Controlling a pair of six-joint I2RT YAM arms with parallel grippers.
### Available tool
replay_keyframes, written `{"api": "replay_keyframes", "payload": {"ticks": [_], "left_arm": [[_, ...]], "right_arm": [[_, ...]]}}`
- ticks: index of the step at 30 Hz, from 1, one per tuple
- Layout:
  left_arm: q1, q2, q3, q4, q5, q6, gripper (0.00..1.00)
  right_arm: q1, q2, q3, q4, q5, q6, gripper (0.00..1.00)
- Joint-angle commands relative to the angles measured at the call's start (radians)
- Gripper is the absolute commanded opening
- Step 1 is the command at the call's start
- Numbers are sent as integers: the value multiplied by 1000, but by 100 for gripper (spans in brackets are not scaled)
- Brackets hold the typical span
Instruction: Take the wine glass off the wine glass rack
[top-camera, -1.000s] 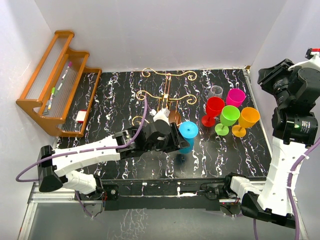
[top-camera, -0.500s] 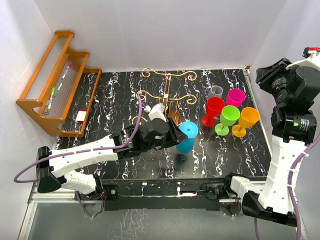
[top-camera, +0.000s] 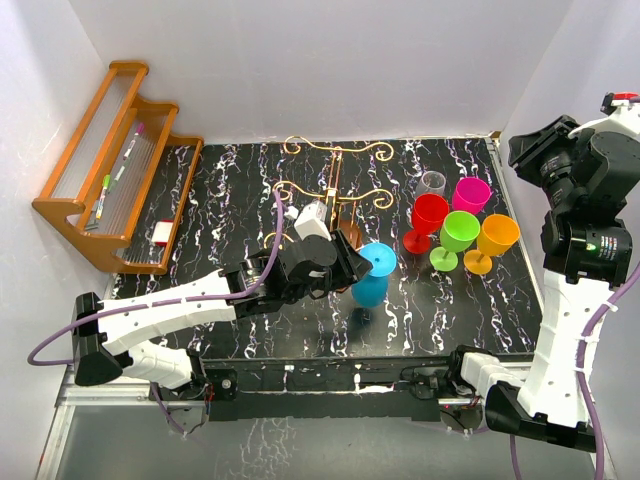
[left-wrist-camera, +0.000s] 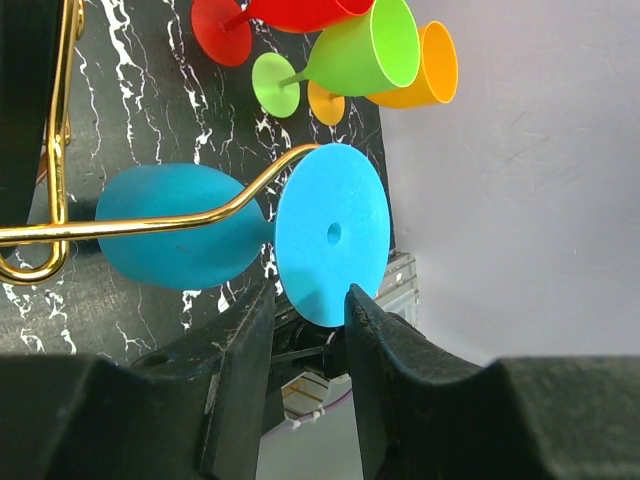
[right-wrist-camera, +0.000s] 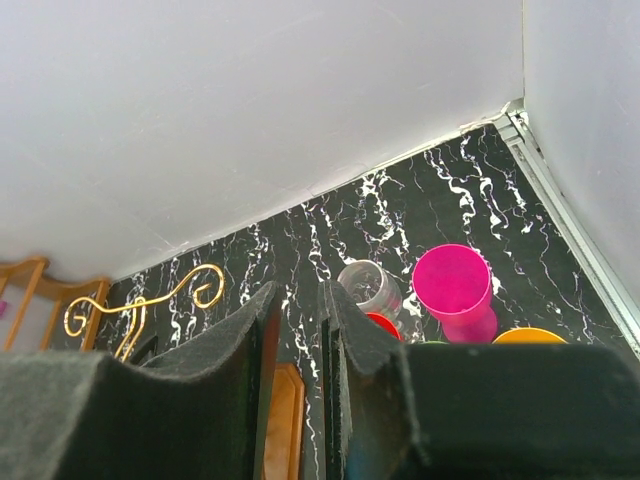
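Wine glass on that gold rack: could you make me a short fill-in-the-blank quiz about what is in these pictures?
1. The wine glass hanging upside down from the rack is ___ in colour.
2. The gripper right next to it belongs to the robot's ___ arm.
3. The other glasses, standing in a group on the table, number ___.

Missing words: blue; left; five.
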Motion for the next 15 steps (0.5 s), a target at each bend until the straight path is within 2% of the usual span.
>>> {"api": "replay_keyframes", "payload": {"ticks": [1, 15], "left_arm": [[-7, -29, 35, 24, -40, 21, 32], [-1, -26, 9, 41, -48, 4, 28]], "right_arm": [[6, 1, 22, 74, -6, -9, 24], [9, -11, 6, 83, -4, -11, 24]]}}
